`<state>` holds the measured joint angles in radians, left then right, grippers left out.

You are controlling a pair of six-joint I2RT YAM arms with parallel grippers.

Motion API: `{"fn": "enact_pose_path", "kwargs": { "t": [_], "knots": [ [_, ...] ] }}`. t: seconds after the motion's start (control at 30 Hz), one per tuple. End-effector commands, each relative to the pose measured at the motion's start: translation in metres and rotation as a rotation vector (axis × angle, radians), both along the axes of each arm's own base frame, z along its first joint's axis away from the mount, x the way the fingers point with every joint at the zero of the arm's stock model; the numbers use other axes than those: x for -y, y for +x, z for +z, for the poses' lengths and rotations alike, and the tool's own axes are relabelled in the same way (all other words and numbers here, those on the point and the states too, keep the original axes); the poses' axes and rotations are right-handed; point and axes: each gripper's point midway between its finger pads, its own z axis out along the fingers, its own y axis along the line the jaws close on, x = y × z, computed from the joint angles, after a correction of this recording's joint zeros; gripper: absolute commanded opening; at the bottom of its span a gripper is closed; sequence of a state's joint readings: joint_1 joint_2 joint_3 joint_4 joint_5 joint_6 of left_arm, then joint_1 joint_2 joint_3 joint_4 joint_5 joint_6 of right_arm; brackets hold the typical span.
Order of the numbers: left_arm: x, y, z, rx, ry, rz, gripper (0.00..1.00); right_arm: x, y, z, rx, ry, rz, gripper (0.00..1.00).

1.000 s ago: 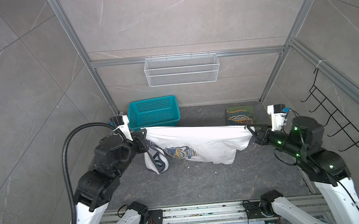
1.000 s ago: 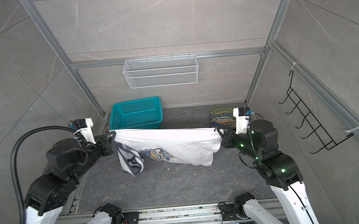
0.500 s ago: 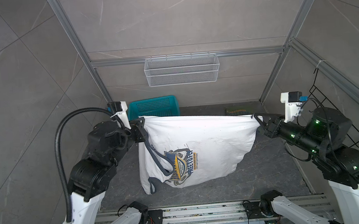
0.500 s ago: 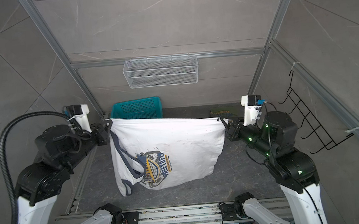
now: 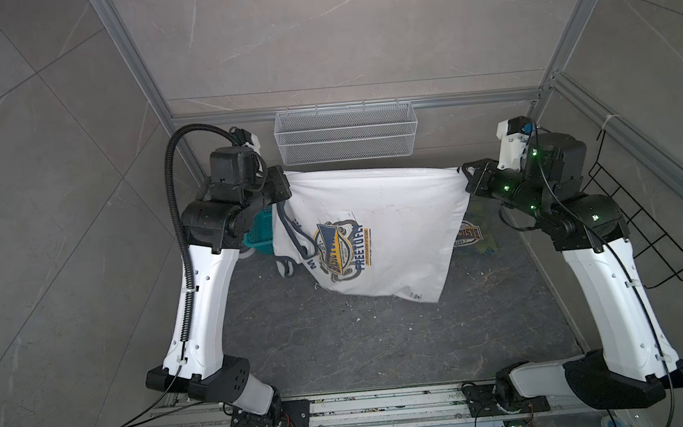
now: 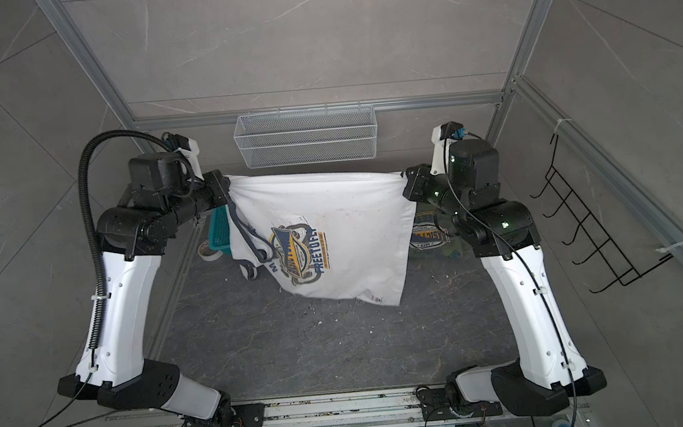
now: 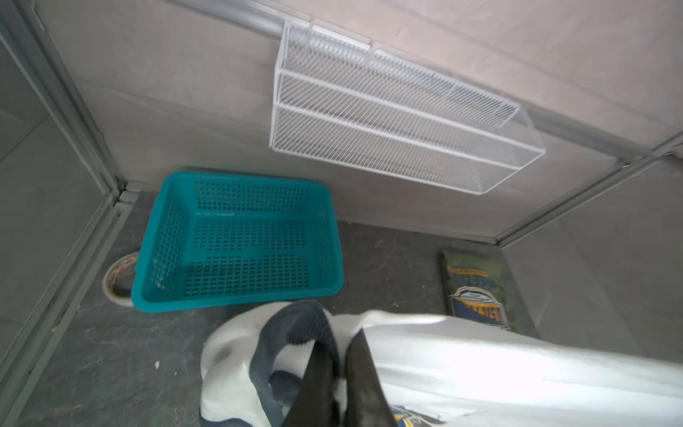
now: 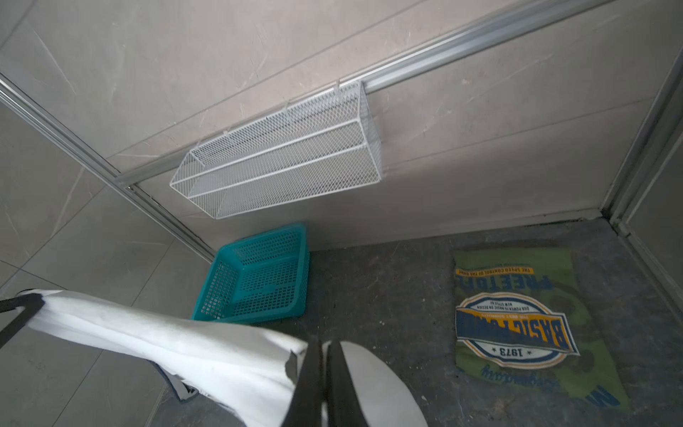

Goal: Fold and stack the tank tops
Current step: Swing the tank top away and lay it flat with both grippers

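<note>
Left gripper at 10 o'clock, right gripper at 2 o'clock, each clamped on a corner of white top, hung spread, unfolded. Beyond, at 2 o'clock on floor, green top folded flat. Likely halfway: white top to fold, then stack.

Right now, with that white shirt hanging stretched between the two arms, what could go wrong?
The left gripper and right gripper each pinch only a corner of the white tank top, so a corner might slip free. Its navy-trimmed straps dangle loose and could bunch underneath when it is laid down. The folded green tank top lies near the hanging edge; a low swing might drag it out of shape.
</note>
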<state>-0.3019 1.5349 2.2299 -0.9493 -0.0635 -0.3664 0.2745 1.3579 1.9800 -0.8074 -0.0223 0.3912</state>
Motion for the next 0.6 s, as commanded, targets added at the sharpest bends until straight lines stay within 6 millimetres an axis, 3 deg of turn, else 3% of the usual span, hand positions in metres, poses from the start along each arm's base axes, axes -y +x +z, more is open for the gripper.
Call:
{"fn": "enact_pose_path", "kwargs": {
  "t": [0.0, 0.07, 0.17, 0.23, 0.33, 0.43, 0.57],
  "knots": [
    [-0.002, -0.03, 0.031, 0.088, -0.017, -0.062, 0.0, 0.016, -0.02, 0.035, 0.112, -0.01, -0.04, 0.0],
    [0.005, -0.043, 0.013, 0.051, -0.035, -0.121, 0.0, 0.015, -0.027, 0.026, 0.101, -0.02, -0.022, 0.0],
    [0.015, -0.065, -0.031, -0.03, -0.076, -0.198, 0.0, 0.008, -0.038, -0.011, 0.035, -0.005, 0.029, 0.0],
    [0.021, -0.082, -0.073, -0.108, -0.103, -0.241, 0.0, 0.002, -0.045, -0.053, -0.049, 0.018, 0.067, 0.0],
    [0.035, -0.108, -0.142, -0.257, -0.176, -0.327, 0.0, 0.002, -0.062, -0.145, -0.229, 0.044, 0.068, 0.0],
    [0.051, -0.136, -0.214, -0.401, -0.261, -0.392, 0.0, 0.012, -0.092, -0.233, -0.407, 0.042, 0.023, 0.0],
    [0.062, -0.177, -0.307, -0.587, -0.24, -0.397, 0.0, 0.027, -0.132, -0.31, -0.579, 0.056, -0.046, 0.0]
  ]
}}
